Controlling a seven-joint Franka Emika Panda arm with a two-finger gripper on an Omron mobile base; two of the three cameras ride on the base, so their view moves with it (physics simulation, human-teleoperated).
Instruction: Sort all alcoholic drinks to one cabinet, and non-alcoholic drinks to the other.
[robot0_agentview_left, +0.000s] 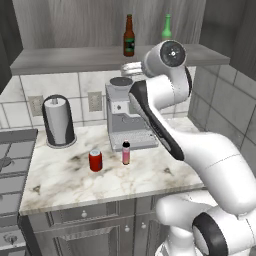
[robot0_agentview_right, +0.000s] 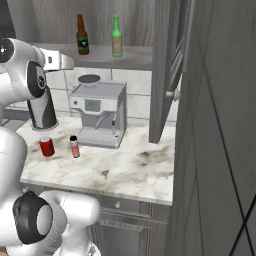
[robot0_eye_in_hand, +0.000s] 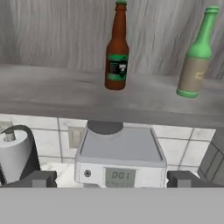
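We log the hand (robot0_eye_in_hand: 112, 179), fingers spread and empty, above the coffee machine (robot0_agentview_left: 125, 117). On the cabinet shelf (robot0_agentview_left: 65, 59) over that machine: brown bottle (robot0_agentview_left: 129, 36), green bottle (robot0_agentview_left: 167, 26). On the worktop (robot0_agentview_left: 65, 175) before the machine: red can (robot0_agentview_left: 95, 160), pink bottle (robot0_agentview_left: 126, 153).

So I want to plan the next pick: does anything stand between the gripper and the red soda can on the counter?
Nothing blocks it. The open gripper hangs above the coffee machine; the soda can stands in front of the machine, beside the pink bottle, with bare counter around them.
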